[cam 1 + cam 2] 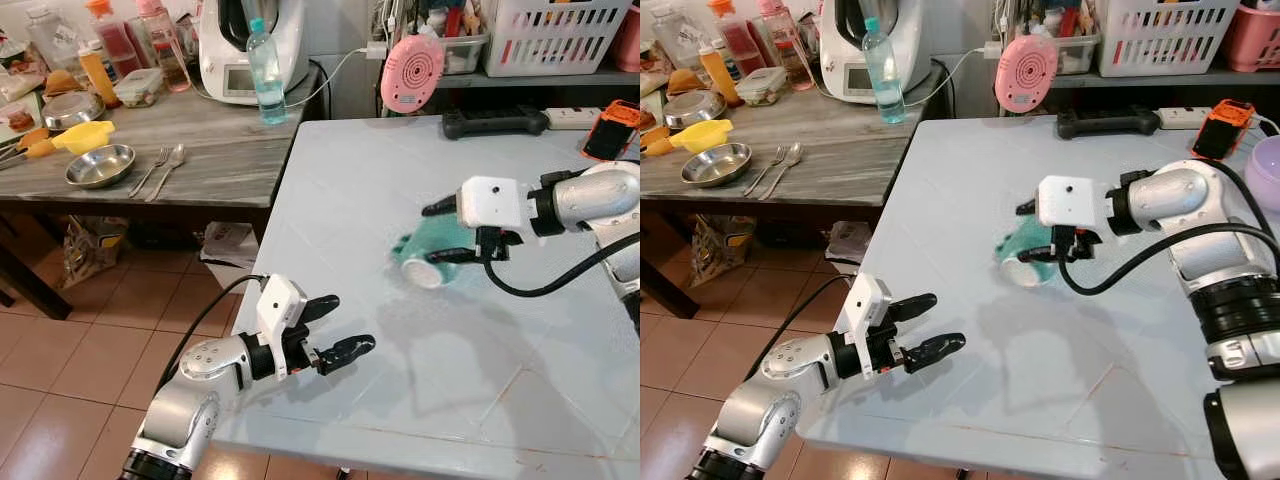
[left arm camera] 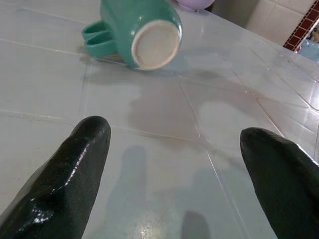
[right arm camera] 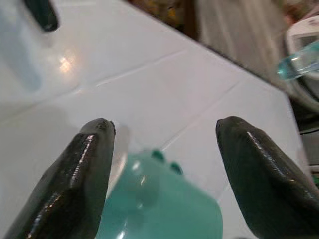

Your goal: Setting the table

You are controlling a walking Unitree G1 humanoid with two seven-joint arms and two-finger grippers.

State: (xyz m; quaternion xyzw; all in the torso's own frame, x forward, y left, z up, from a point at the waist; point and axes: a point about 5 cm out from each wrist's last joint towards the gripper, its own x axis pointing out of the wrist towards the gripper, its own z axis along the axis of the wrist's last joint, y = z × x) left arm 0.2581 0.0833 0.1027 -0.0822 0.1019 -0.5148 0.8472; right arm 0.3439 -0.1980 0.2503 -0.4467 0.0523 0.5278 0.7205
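A teal mug (image 1: 418, 243) lies on its side on the pale blue table (image 1: 400, 380), its white base (image 2: 154, 44) turned toward the left arm and its handle (image 2: 95, 39) resting near the tabletop. My right gripper (image 1: 432, 233) is open over the mug, with one black finger on either side of it (image 3: 159, 204); whether they touch it cannot be told. My left gripper (image 1: 350, 322) is open and holds nothing. It hovers low over the table's front left corner, pointing at the mug from a short distance away.
A wooden side table (image 1: 230, 150) on the left holds a steel bowl (image 1: 100, 165), a fork and spoon (image 1: 160, 172), a water bottle (image 1: 265, 70) and jars. A pink round gadget (image 1: 412, 72), an orange device (image 1: 610, 130) and a lilac bowl (image 1: 1265, 170) stand at the far edge.
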